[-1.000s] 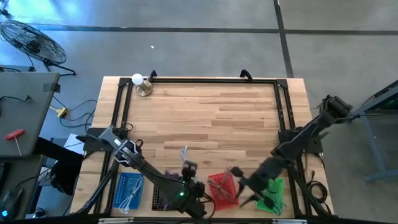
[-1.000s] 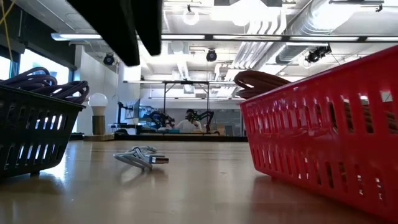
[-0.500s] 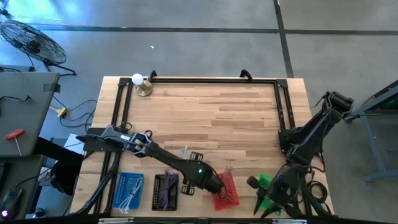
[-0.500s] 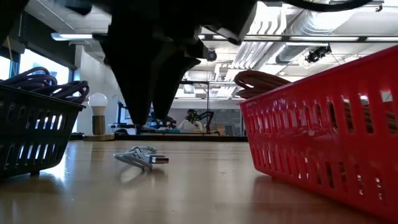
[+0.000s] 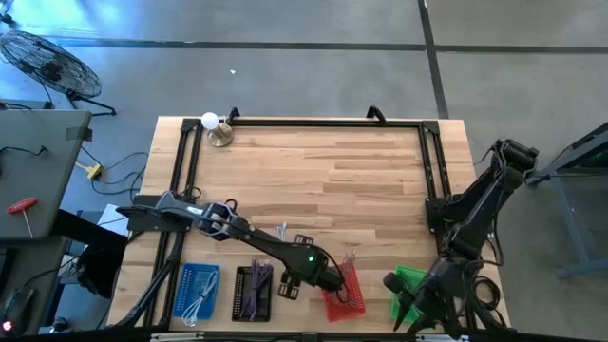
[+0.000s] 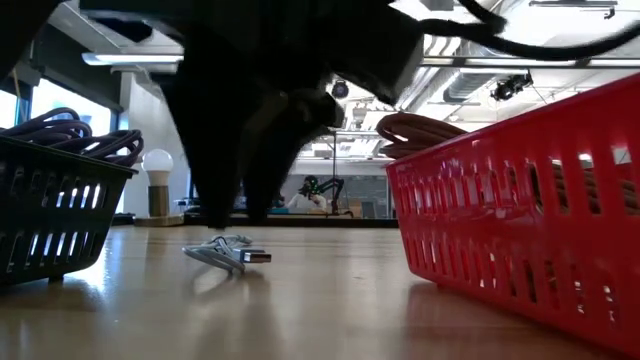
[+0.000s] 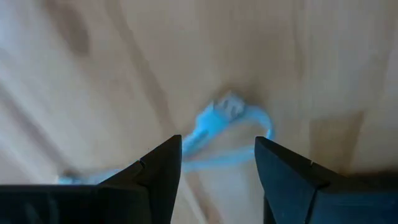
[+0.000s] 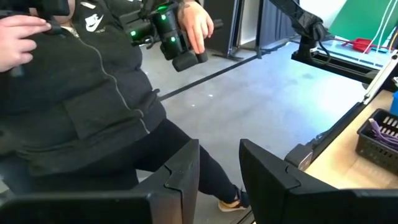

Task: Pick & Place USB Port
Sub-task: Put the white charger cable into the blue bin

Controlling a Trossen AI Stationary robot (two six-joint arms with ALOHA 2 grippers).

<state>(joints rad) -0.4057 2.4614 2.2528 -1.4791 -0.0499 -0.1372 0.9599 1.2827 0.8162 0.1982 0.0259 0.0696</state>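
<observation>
— Dark fingers of the left gripper [image 7: 217, 162] stand apart, holding nothing; what lies under them?

— A light blue USB cable [image 7: 214, 127], loose on the wooden table [image 5: 332, 171], showing in the gap between the fingers. Whether they touch it cannot be told.

— Where is that on the table?

— Near edge, between the black basket [image 5: 253, 290] of purple cables on the left and the red basket [image 5: 340, 288] on the right. A blue basket [image 5: 197, 290] sits farther left.

— And the right gripper [image 8: 217, 165]?

— Fingers parted, empty, off the near right corner by the green basket [image 5: 410, 290], facing a seated person [image 8: 81, 87] in a dark hoodie.

— Anything far?

— A bulb [image 5: 209, 121] at the far left corner.
</observation>
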